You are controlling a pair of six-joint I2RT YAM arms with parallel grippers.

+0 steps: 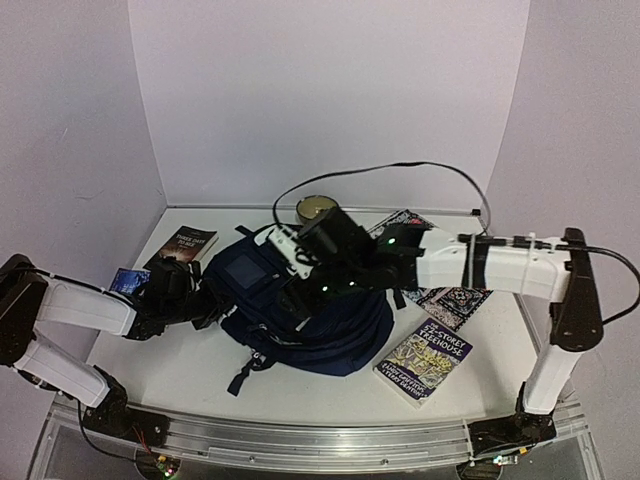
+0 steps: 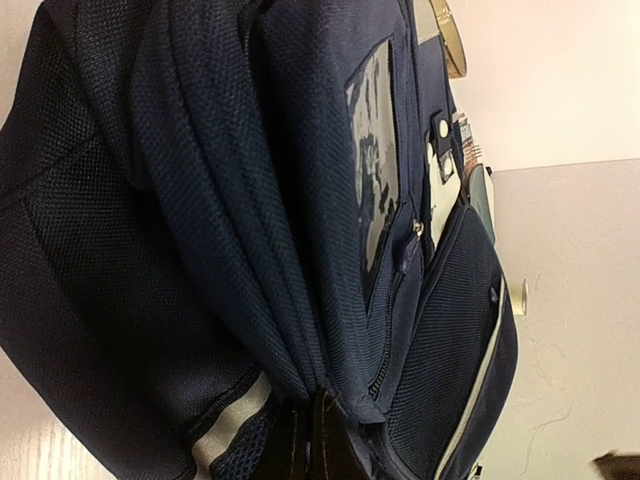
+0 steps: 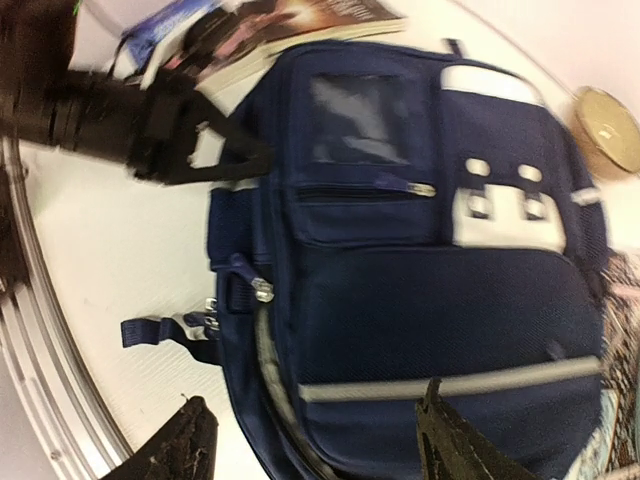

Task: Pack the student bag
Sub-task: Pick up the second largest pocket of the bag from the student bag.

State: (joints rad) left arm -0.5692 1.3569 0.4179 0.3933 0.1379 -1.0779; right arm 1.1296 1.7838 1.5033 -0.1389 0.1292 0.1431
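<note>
Tabletop (image 1: 180,372) — student bag (image 1: 335,335) partly under right hand (image 3: 312,405)

Left hand (image 2: 308,445) mostly cut off at btm edge; right wrist view blurred.

Large navy-blue fabric backpack (image 1: 335,335): lies flat near the middle of the white tabletop (image 1: 180,370), front face up. The front panel carries a clear window pocket (image 3: 360,120) with a closed zip (image 3: 385,186) beneath it. Beside these sits a white patch (image 3: 500,205), and a pale stripe (image 3: 450,385) crosses the lower pocket. A navy strap end (image 3: 150,330) trails off one side.
</note>
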